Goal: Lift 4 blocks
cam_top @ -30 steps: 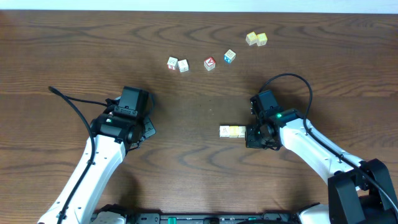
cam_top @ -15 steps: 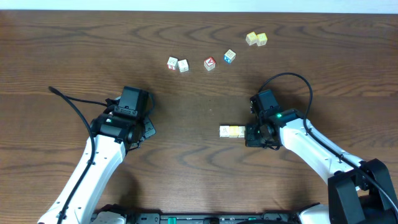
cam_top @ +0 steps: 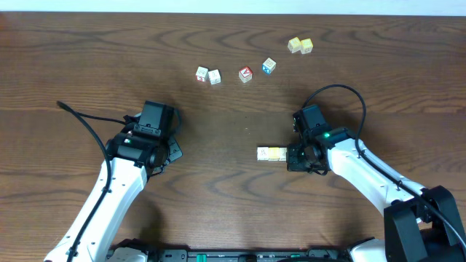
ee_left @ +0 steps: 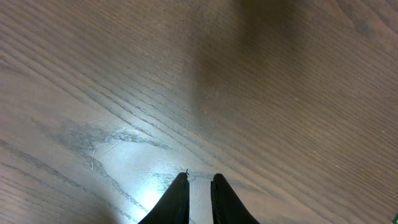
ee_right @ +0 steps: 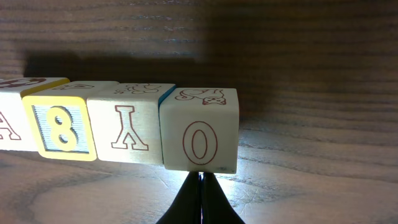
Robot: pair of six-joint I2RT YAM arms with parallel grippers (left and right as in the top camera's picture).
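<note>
Brown wood covers the whole table (cam_top: 73,51). On the left side, the left gripper (ee_left: 199,182) points down at bare wood. Its two black fingers are almost together, with only a thin gap between them, and nothing is in that gap. Farther back, near the middle of the table, some loose cubes sit apart from each other: two pale cubes (cam_top: 202,73) side by side, then a red-faced cube (cam_top: 245,74), then a blue-faced cube (cam_top: 269,66), and a yellow-green pair (cam_top: 294,45) closest to the far edge. Nearer the front, right of the middle, the four blocks (cam_top: 271,153) are lined up in a short row, touching side to side. Up close, the row starts with the A block (ee_right: 9,127), which is cut off at the picture's edge. Next come the 8 block (ee_right: 62,124), which has a yellow frame, the Y block (ee_right: 127,127) and the O block (ee_right: 199,137). The Y is upside down. The right gripper (ee_right: 200,190) is at the right end of the row, right by the O block. Its fingers are pressed tight together and hold nothing. I cannot tell if the tips touch the O block.
</note>
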